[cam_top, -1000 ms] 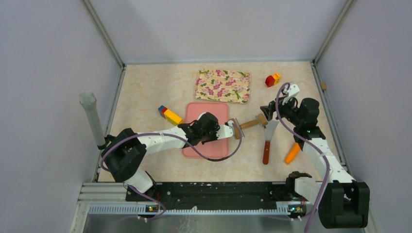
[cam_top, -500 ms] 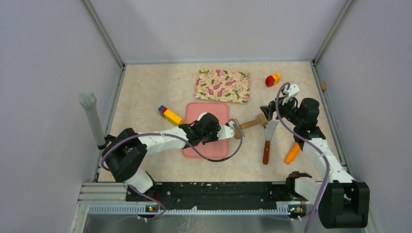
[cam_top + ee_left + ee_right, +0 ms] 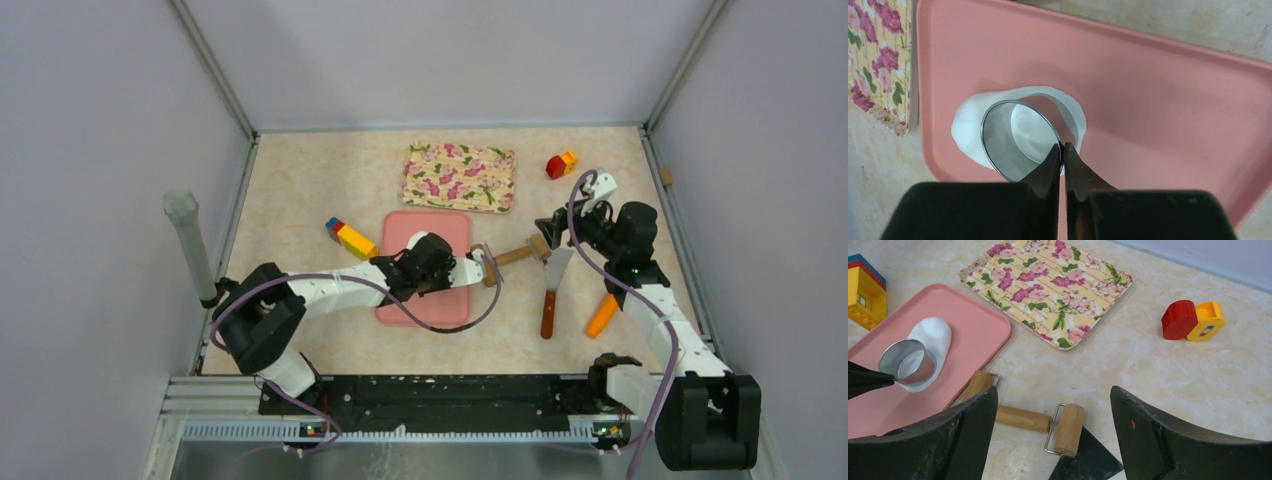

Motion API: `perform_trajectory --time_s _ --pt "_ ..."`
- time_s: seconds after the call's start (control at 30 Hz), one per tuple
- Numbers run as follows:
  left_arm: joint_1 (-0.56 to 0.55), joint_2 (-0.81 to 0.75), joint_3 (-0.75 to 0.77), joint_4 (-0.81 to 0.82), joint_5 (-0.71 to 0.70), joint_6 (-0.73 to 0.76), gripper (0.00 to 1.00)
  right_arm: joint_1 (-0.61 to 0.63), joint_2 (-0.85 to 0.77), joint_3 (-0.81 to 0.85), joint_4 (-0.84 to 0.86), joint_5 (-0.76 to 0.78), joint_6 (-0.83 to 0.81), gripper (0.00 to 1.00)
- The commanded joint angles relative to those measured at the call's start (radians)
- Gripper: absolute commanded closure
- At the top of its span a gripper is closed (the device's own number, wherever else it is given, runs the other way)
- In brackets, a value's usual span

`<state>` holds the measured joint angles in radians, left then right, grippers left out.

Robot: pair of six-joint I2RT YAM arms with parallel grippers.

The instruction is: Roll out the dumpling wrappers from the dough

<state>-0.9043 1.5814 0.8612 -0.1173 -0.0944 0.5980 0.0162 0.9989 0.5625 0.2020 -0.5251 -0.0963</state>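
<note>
Your left gripper (image 3: 1062,150) is pinched shut on the wall of the ring (image 3: 998,150), which sits on the dough (image 3: 965,132); that dough lies flattened on the pink tray (image 3: 1158,100), toward its far edge. The ring looks close to the dough's edge and a touch tilted, so level it, keep it wholly inside the sheet, then press straight down with a small twist for a clean cut. Your right gripper (image 3: 1053,395) hangs wide open and empty over the roller (image 3: 1020,418), right of the tray, so leave it out of the way.
</note>
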Motion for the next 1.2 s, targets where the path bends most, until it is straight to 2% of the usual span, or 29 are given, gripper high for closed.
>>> perform_trajectory --time_s 0.0,0.13,0.27,0.43,0.5,0.6,0.73,0.97,1.07,1.1,1.17 --pt "-0.002 -0.008 0.005 0.05 -0.022 0.003 0.95 -0.012 -0.007 -0.004 0.056 -0.018 0.008 0.19" --pt "-0.004 -0.008 0.005 0.043 -0.016 0.002 0.93 -0.012 -0.007 -0.004 0.056 -0.018 0.01 0.19" --pt "-0.003 -0.006 0.002 0.03 -0.001 0.003 0.87 -0.012 -0.008 -0.004 0.057 -0.018 0.01 0.19" --pt "-0.004 -0.004 -0.002 0.031 -0.009 0.006 0.69 -0.012 -0.008 -0.005 0.057 -0.019 0.01 0.19" --pt "-0.003 -0.01 -0.003 0.034 -0.01 0.005 0.66 -0.012 -0.007 -0.006 0.057 -0.019 0.01 0.19" --pt "-0.004 -0.031 -0.003 0.037 -0.013 0.0 0.56 -0.012 -0.008 -0.006 0.057 -0.019 0.01 0.19" --pt "-0.002 -0.103 -0.006 0.025 0.008 -0.011 0.42 -0.012 -0.005 -0.007 0.057 -0.019 0.01 0.19" --pt "-0.002 -0.255 -0.01 -0.036 0.086 -0.039 0.24 -0.012 0.02 0.004 0.056 -0.026 0.021 0.19" --pt "0.023 -0.31 -0.009 -0.043 0.089 -0.072 0.2 -0.012 0.053 0.055 0.032 -0.087 0.069 0.2" --pt "0.051 -0.326 -0.007 -0.041 0.133 -0.09 0.2 -0.012 0.073 0.084 0.025 -0.13 0.102 0.22" --pt "0.15 -0.342 0.004 -0.046 0.234 -0.145 0.25 -0.008 0.128 0.151 0.014 -0.209 0.164 0.28"
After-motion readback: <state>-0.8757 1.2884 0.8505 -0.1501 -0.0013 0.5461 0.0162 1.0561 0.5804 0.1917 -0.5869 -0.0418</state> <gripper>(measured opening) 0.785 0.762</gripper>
